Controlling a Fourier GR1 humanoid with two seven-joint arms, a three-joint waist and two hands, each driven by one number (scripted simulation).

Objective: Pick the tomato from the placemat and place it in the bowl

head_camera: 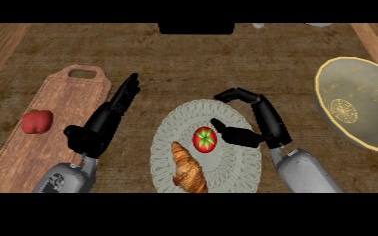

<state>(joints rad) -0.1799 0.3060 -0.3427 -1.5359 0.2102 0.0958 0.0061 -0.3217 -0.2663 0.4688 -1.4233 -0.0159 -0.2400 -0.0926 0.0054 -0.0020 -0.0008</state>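
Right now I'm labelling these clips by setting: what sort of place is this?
Most likely a kitchen counter set for food: a tomato and a croissant lie on a round placemat, beside a wooden cutting board and a bowl.

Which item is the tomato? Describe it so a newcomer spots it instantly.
On the round pale woven placemat at the counter's middle, a small red tomato lies beside a brown croissant. Its green star-shaped top distinguishes it from the plain red pepper on the wooden board.

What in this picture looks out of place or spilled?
Nothing stands out. The tomato and croissant lie on the placemat, a red pepper lies on the cutting board, and the bowl sits upright at the right.
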